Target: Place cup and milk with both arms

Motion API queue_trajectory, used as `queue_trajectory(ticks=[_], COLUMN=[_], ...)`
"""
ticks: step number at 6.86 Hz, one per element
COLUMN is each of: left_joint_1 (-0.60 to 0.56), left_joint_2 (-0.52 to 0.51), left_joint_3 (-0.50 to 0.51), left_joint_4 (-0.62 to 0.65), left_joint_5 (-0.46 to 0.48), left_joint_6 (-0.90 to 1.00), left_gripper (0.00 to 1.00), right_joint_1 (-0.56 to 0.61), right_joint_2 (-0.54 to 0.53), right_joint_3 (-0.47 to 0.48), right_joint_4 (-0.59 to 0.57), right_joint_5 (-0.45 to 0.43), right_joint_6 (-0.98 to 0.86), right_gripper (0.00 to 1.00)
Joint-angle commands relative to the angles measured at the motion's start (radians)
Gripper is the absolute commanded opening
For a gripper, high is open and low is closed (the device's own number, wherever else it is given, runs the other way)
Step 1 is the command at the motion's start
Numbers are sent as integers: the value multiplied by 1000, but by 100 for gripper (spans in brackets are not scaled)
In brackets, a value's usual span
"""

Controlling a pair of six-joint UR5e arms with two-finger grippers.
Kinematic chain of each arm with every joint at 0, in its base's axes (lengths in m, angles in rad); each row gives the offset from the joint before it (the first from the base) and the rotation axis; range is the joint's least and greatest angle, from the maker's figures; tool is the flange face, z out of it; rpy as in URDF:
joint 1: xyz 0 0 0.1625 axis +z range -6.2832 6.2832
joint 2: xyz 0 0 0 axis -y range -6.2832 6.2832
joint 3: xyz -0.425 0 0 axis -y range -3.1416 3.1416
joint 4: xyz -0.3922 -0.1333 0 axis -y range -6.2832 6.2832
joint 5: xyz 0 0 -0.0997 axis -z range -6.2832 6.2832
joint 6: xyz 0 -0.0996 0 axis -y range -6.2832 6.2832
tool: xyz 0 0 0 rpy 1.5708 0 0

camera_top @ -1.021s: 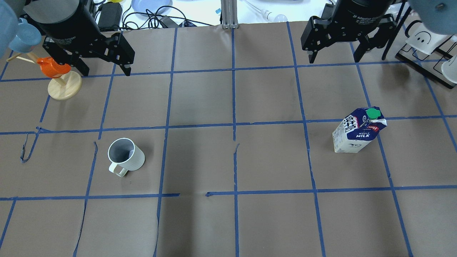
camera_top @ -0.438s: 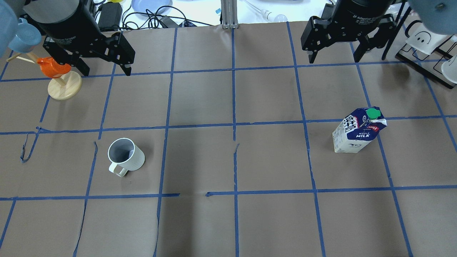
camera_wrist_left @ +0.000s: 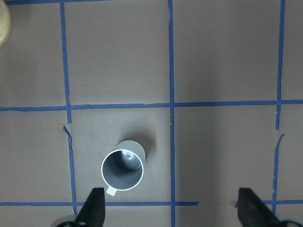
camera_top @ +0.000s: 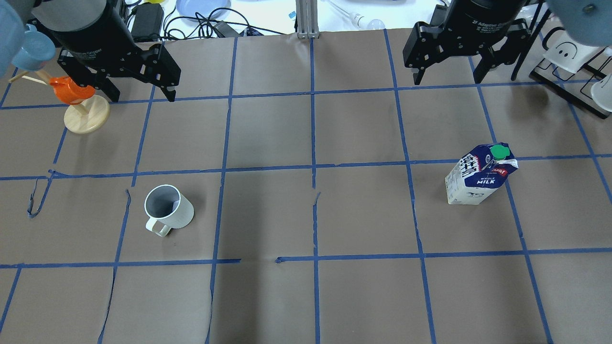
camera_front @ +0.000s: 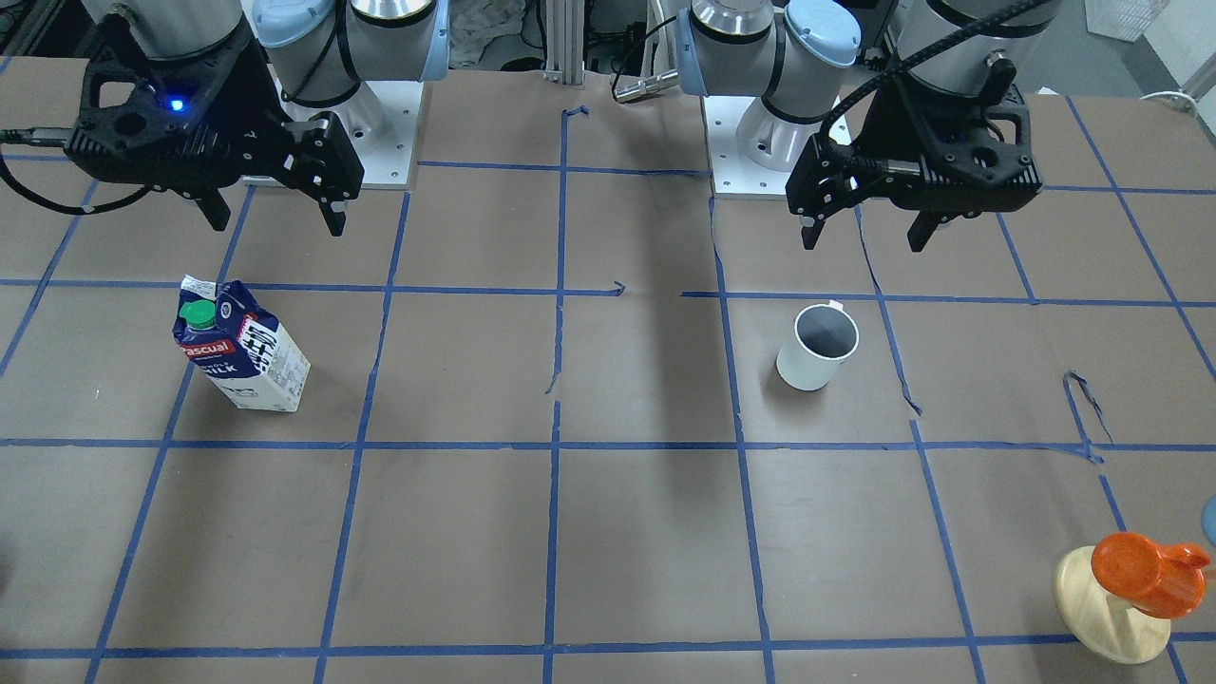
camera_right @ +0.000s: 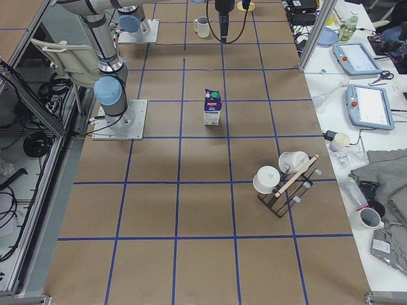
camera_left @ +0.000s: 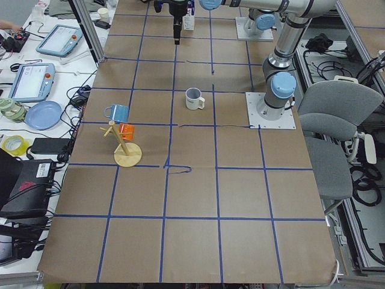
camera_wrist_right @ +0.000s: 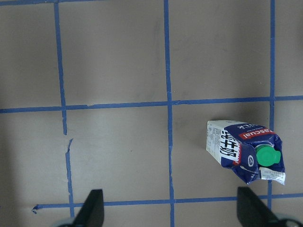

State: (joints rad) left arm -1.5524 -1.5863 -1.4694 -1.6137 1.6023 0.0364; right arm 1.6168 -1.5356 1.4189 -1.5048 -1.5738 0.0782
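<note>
The left black two-fingered gripper (camera_top: 142, 93) is hanging above the brown paper-covered table with a blue tape grid (camera_top: 267, 134). Its jaws are standing wide apart, holding and touching nothing. In the overhead view the small white cylindrical mug with a dark grey inside (camera_top: 168, 210) is sitting upright at roughly six o'clock from this gripper, well apart from it, with its handle pointing towards seven o'clock. In the left wrist view the mug (camera_wrist_left: 123, 168) is showing at about ten o'clock from the midpoint of the gripper (camera_wrist_left: 173, 210), clear of both fingers.

The right black two-fingered gripper (camera_top: 447, 76) is likewise hovering with its jaws spread wide, gripping nothing. The dark blue and white gable-top milk carton with a green screw cap (camera_top: 478, 177) is standing upright on the table at about six o'clock from it in the overhead view, well apart. In the right wrist view the carton (camera_wrist_right: 244, 149) is lying at about two o'clock from the gripper's midpoint (camera_wrist_right: 170, 210), untouched.

An orange cup on a round wooden stand (camera_top: 87, 113) is sitting near the left gripper, at about eight o'clock from it.
</note>
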Motion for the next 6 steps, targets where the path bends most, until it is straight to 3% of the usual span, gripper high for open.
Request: queue_trajectory(ticks=[1, 6], left_joint_1=[0, 2], left_joint_2=[2, 5], left_joint_3=[-2, -9], left_joint_4=[0, 2], left_joint_5=[1, 1], left_joint_6=[0, 0], left_gripper=[100, 100], right_joint_1=[0, 0], right_joint_2=[0, 0], right_joint_3=[0, 2], right_joint_4=[0, 0], right_joint_5=[0, 0], right_joint_6=[0, 0], right_gripper=[100, 100])
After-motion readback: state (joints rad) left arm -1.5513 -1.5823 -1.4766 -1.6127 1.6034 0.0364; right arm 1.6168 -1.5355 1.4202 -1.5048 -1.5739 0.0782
